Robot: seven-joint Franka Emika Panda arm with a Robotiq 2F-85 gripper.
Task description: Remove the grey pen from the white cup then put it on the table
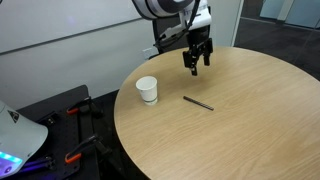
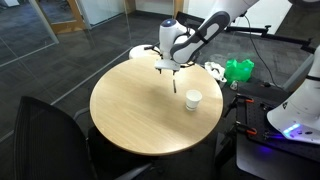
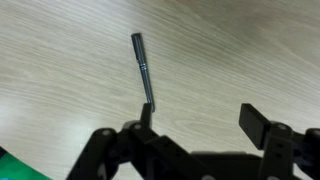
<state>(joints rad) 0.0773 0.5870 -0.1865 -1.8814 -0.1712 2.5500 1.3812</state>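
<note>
The grey pen (image 1: 198, 102) lies flat on the table (image 1: 250, 130), a little to the side of the white cup (image 1: 147, 90), which stands upright with nothing showing in it. My gripper (image 1: 196, 67) hangs above the table beyond the pen, open and empty. In the wrist view the pen (image 3: 142, 66) lies on the wood below my open gripper (image 3: 200, 118), its near end by one fingertip. In an exterior view the cup (image 2: 192, 99) stands near the table's edge, my gripper (image 2: 172, 80) is above the table (image 2: 130, 110), and the pen is plain to see.
A dark chair (image 2: 45, 140) stands close to the table. A green bag (image 2: 238, 70) and white equipment (image 2: 300, 110) lie beyond the table edge. A white device and red-handled gear (image 1: 40, 135) sit beside the table.
</note>
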